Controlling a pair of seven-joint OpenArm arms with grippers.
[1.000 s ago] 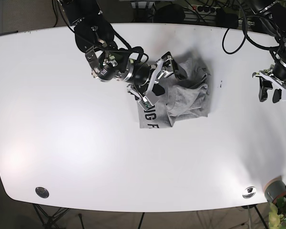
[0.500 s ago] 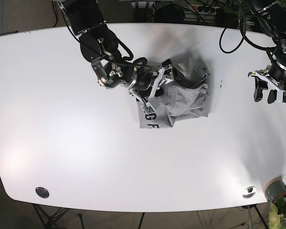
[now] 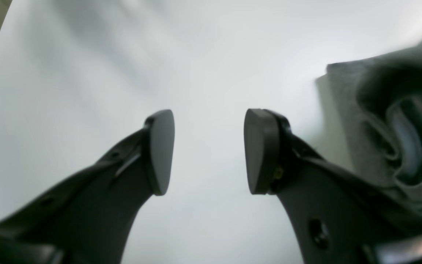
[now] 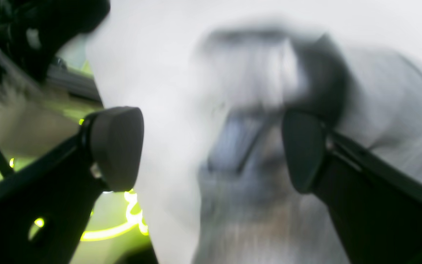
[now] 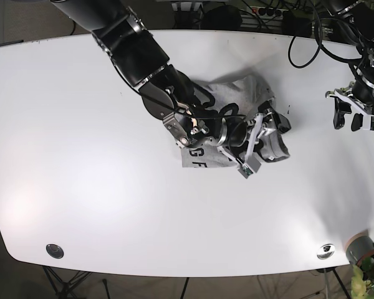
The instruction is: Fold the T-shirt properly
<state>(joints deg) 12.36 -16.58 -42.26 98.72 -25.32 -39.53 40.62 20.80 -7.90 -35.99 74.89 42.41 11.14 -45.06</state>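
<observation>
On the big white table, my right gripper hangs open over the gray T-shirt; my left gripper, at three o'clock, is open too.

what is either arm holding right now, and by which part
Nothing is held. The left tool is open over bare table, beside the T-shirt. The right tool is open above the shirt, nothing between its pads.

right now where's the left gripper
In the base view the left gripper hangs open at the table's far right edge, well clear of the T-shirt.
</observation>
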